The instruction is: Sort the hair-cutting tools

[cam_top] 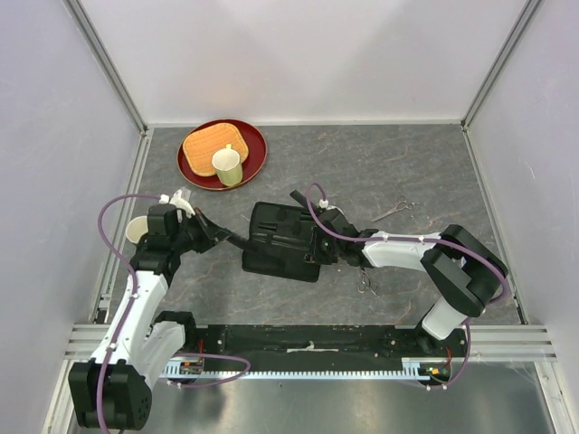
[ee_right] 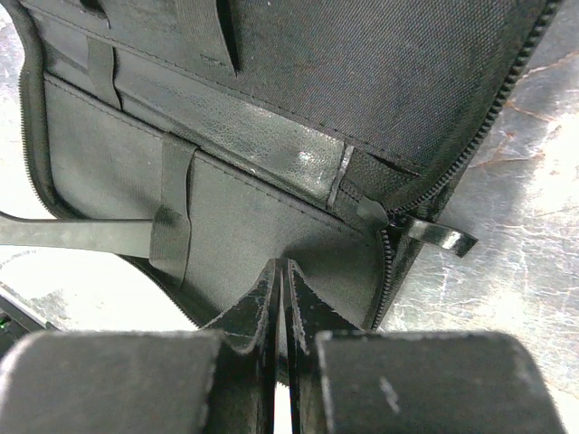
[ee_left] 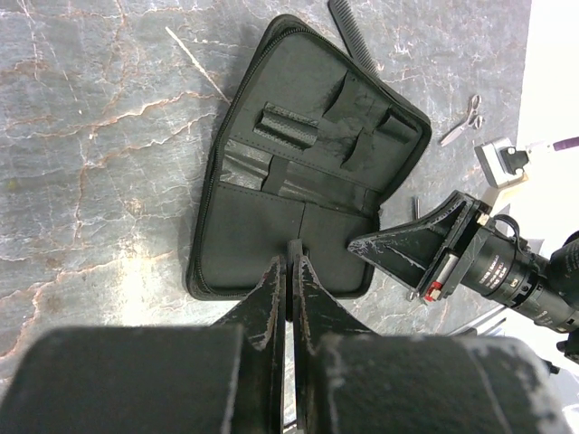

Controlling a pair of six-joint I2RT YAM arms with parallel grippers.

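Left claw (ee_left: 289, 260) and right claw (ee_right: 281, 268), both pressed closed, at zip case (cam_top: 271, 237) (scissors (cam_top: 366, 284) beside, plate (cam_top: 260, 150) beyond)

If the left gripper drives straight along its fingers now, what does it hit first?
The open black zip case. The left gripper, fingers shut, points at its near flap and may be touching it; depth is unclear.

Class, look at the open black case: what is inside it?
The case shows elastic loops and pockets; a flat black strip reaches one loop. Pocket interiors are covered.
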